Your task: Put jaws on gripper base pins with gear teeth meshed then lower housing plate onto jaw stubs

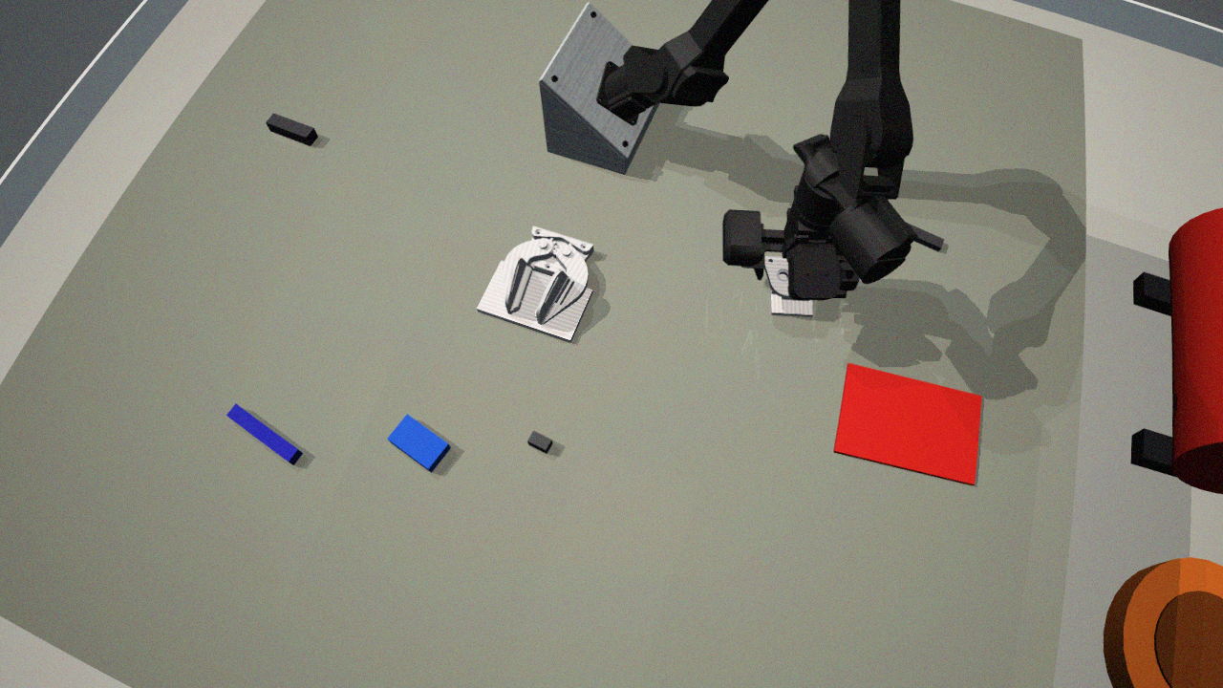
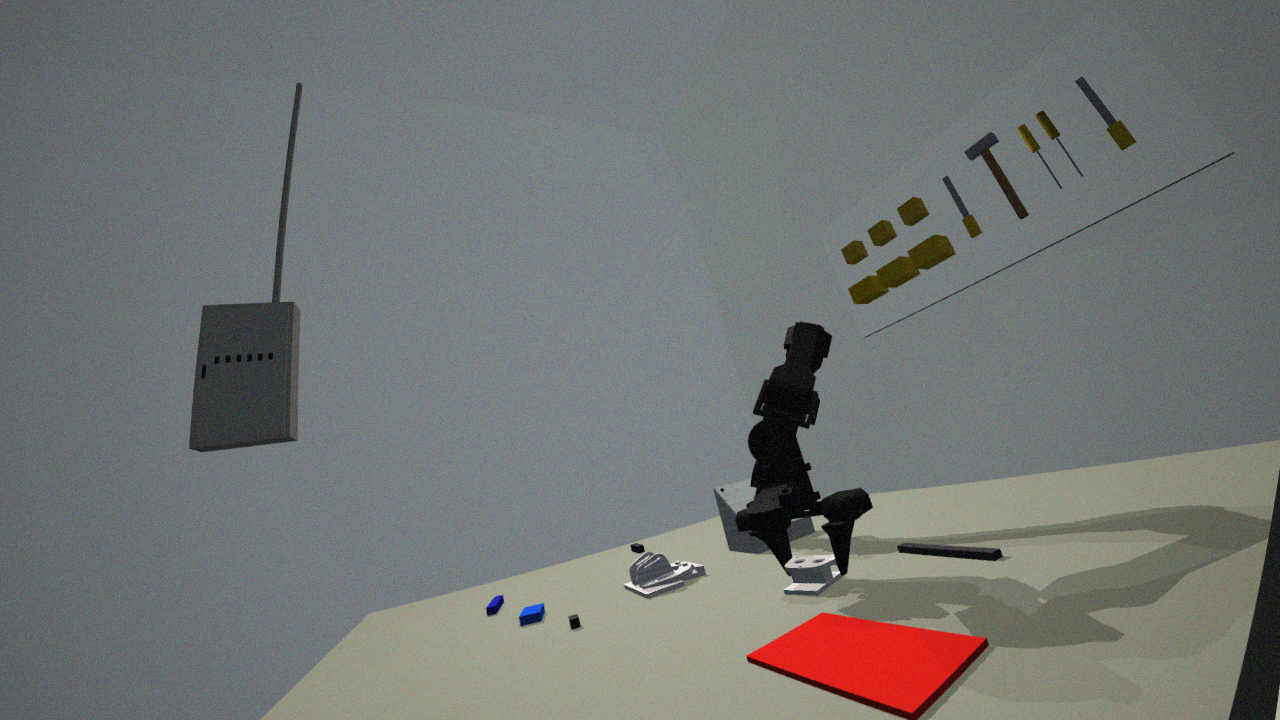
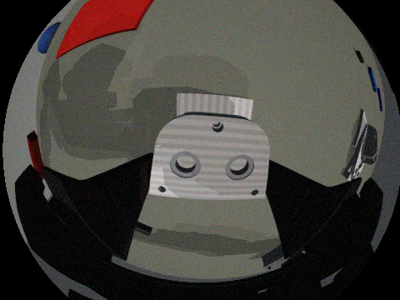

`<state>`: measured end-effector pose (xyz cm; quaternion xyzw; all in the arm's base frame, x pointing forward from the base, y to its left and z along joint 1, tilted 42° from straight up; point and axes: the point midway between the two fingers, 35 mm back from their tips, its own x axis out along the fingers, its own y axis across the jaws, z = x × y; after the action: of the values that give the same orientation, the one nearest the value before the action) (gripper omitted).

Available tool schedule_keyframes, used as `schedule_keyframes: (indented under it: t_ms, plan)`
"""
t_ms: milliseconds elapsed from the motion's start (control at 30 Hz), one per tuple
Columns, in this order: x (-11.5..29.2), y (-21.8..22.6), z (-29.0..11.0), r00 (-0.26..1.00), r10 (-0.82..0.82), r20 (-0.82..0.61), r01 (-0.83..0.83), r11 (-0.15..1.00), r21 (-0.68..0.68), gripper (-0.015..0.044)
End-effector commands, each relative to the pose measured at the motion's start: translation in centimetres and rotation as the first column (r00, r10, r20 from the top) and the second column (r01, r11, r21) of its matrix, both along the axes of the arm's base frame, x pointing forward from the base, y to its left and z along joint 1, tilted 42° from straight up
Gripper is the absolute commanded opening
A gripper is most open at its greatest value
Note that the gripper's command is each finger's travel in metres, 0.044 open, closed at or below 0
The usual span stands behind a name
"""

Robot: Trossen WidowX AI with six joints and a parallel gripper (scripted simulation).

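Note:
The white housing plate (image 1: 776, 271) (image 2: 811, 563) (image 3: 212, 143), with two round holes, lies on a small white stand (image 1: 791, 307) (image 2: 799, 590) (image 3: 200, 104). My gripper (image 1: 802, 275) (image 2: 817, 567) (image 3: 209, 162) is shut on the housing plate, one finger at each side edge; the plate shows no clear gap above the stand. To the left, the white gripper base (image 1: 583, 246) (image 2: 696, 569) carries the two jaws (image 1: 547, 275) (image 2: 651, 568), seen edge-on in the wrist view. They stand side by side; whether their teeth mesh is too small to tell.
A red panel (image 1: 908, 423) (image 2: 866, 660) lies in front of my gripper. A grey wedge block (image 1: 590, 76) with a second black arm part on it stands behind. A blue block (image 1: 418, 441), a long blue bar (image 1: 263, 434) and small dark blocks (image 1: 539, 441) (image 1: 291, 128) lie left.

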<state>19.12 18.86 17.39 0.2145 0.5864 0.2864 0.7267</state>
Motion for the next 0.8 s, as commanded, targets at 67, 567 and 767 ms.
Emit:
schedule_keyframes:
  t_ms: [67,567,767]
  plan:
    - [0.0,0.0,0.0,1.000,0.000,0.000,0.000,1.000,0.000,0.0351]
    - [-0.3,-3.2,3.3,1.000,-0.003,0.000,0.003,1.000,-0.010,0.0351]
    - [-0.8,-4.4,4.7,1.000,-0.005,0.000,0.005,1.000,-0.009,0.0351]
